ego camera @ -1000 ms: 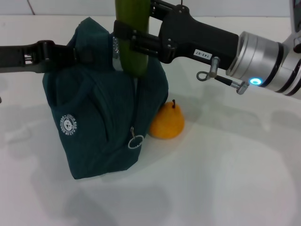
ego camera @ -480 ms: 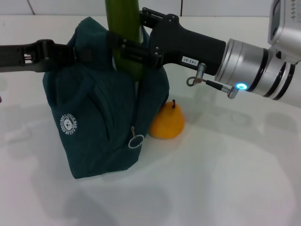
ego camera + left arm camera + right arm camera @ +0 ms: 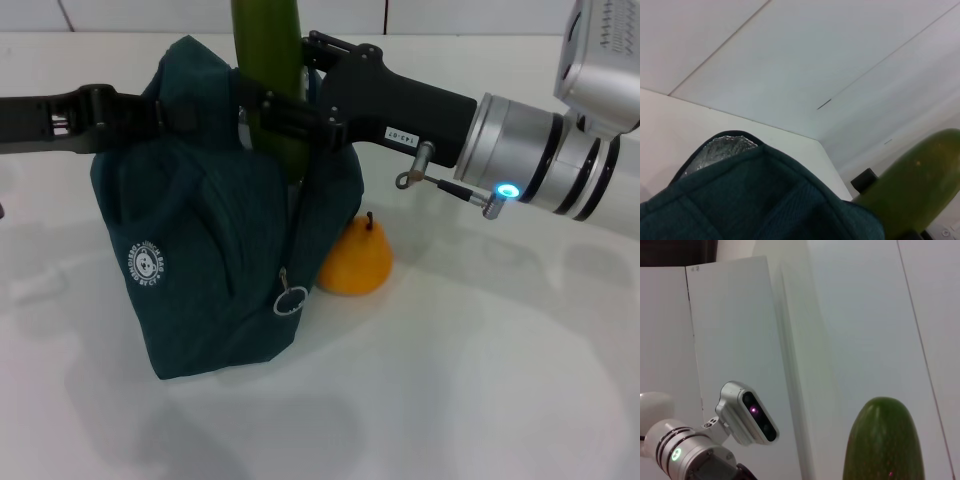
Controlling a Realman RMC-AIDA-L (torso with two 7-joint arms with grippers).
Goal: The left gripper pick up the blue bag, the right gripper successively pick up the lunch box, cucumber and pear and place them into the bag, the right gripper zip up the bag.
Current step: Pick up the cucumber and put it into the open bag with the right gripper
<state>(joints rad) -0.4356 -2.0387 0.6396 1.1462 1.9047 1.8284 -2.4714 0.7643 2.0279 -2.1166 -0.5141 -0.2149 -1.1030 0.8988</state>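
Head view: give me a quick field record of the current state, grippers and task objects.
left gripper: at the bag's top, robot's left side, holding it up
right gripper: shut on the cucumber, over the bag's opening
cucumber: upright, lower end at the bag's mouth
blue bag: standing on the table, top open, foil lining visible in the left wrist view
pear: on the table, against the bag's right side
lunch box: not visible
zipper pull: hanging at the bag's front
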